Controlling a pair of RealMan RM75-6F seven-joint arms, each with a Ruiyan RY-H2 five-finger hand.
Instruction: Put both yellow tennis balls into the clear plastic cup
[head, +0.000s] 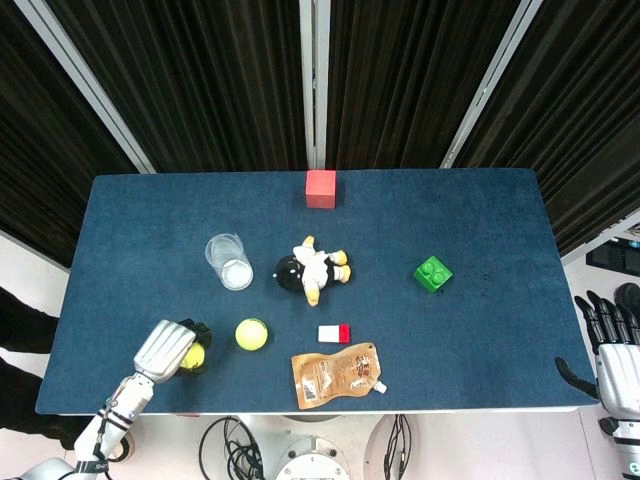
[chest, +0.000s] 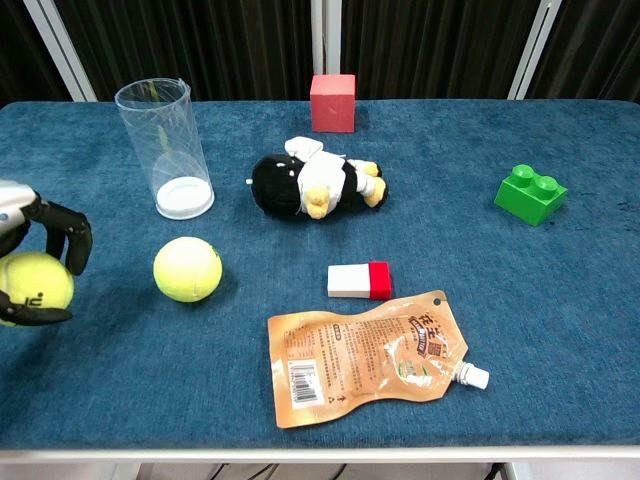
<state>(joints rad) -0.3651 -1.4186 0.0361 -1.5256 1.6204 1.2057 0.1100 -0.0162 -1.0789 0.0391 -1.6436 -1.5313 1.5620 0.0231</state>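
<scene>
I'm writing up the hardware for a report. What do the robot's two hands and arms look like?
The left hand has a silver metallic back with ribbed knuckle segments and black fingers; its forearm is silver-grey with dark jointed bands at the wrist. The right hand matches: black fingers, a pale grey-white back, and a grey wrist below. No markings or cables are legible on either.

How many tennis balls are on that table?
2. One ball lies free on the table in front of the cup. The other ball is gripped by the left robot hand near the table's left edge.
</scene>
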